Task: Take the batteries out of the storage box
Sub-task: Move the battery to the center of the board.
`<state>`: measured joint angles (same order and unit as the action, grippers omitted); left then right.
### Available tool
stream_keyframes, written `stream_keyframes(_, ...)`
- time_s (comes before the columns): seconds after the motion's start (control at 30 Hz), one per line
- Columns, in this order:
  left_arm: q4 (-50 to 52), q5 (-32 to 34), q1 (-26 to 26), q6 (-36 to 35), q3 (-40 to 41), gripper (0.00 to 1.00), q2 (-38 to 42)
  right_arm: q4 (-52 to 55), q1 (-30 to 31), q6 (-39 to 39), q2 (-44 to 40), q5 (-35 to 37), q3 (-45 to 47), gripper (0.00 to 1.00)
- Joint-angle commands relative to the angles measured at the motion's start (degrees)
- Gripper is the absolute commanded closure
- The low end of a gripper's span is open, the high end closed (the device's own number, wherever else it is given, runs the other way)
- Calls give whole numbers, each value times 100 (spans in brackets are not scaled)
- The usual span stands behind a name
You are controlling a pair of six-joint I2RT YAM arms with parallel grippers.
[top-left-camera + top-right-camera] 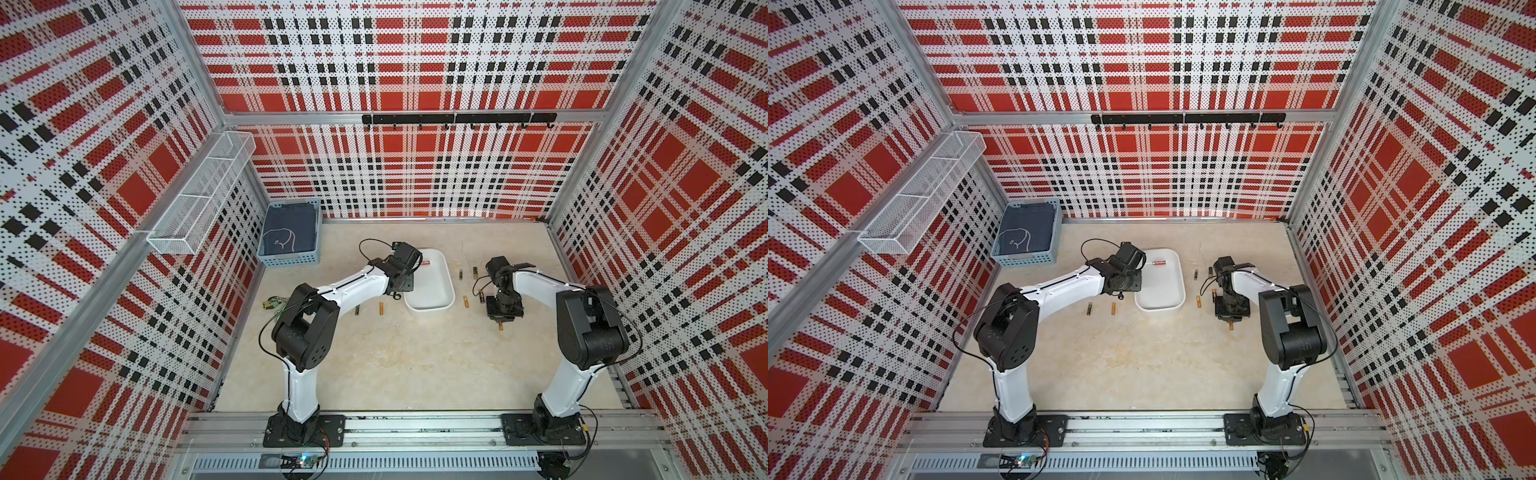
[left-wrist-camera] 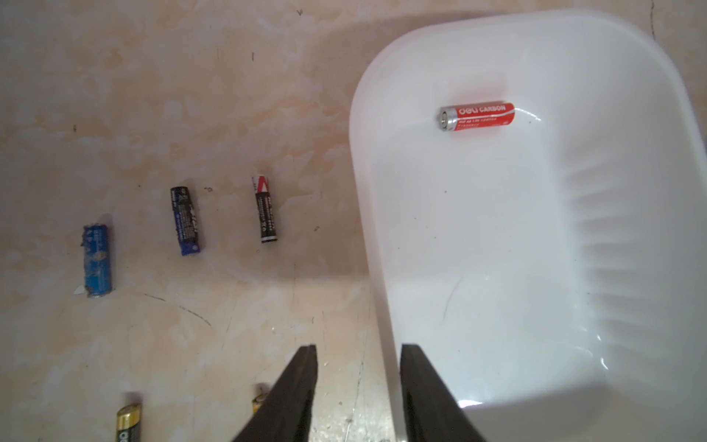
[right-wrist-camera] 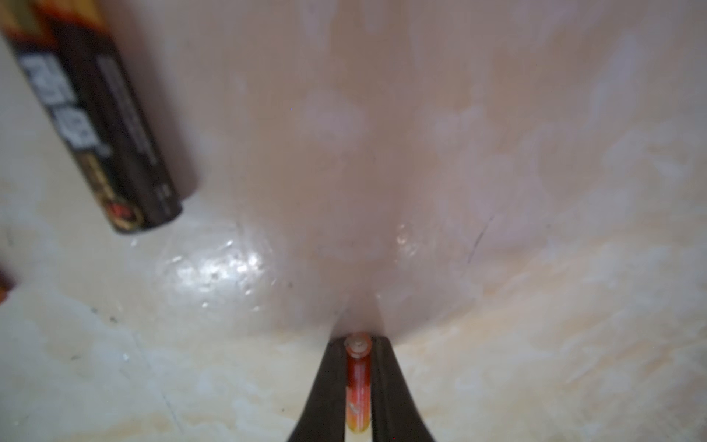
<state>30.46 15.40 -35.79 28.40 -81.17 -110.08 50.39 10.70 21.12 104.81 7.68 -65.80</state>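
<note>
Currently, the right gripper (image 3: pixel 358 340) is pinching an orange battery (image 3: pixel 358 386) lengthwise between nearly closed jaws, hanging low over the bench (image 1: pixel 415 365) to the right of the storage box (image 1: pixel 432 291). The left gripper (image 2: pixel 359 348) is standing partly open and clamping nothing, straddling the box's left wall, with bare bench showing beside the wall. A red battery (image 2: pixel 476 116) is lying inside the box near its far end. A blue battery (image 2: pixel 97 262) is lying on the bench left of the box, and a black-and-gold battery (image 3: pixel 103 126) is lying right of it.
</note>
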Motion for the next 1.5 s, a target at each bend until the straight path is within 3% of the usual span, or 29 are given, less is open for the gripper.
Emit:
stream_keyframes(0.0,27,93,63,-52,34,58,265,-523,-253,-227,547,544,-183,98)
stream_keyframes(0.3,29,147,144,-45,35,58,364,-512,-365,-337,1246,461,-1348,98)
stream_keyframes(0.67,42,229,173,-119,-215,58,435,-484,-367,-202,1415,-3,-1856,96)
stream_keyframes(0.87,120,394,66,-587,-622,58,321,-383,-374,-154,1359,-47,-1945,91)
stream_keyframes(1.0,281,493,114,-834,-1069,57,195,-301,-369,-117,1220,-18,-1983,82)
stream_keyframes(1.13,280,464,125,-1108,-1462,57,43,-245,-367,-121,1008,-41,-1994,72)
stream_keyframes(1.3,289,175,90,-1907,-2023,57,-297,40,-316,-139,515,29,-2086,67)
stream_keyframes(1.47,662,-243,-84,-3118,-3055,61,-1076,-751,-261,3,-1019,-9,-1175,62)
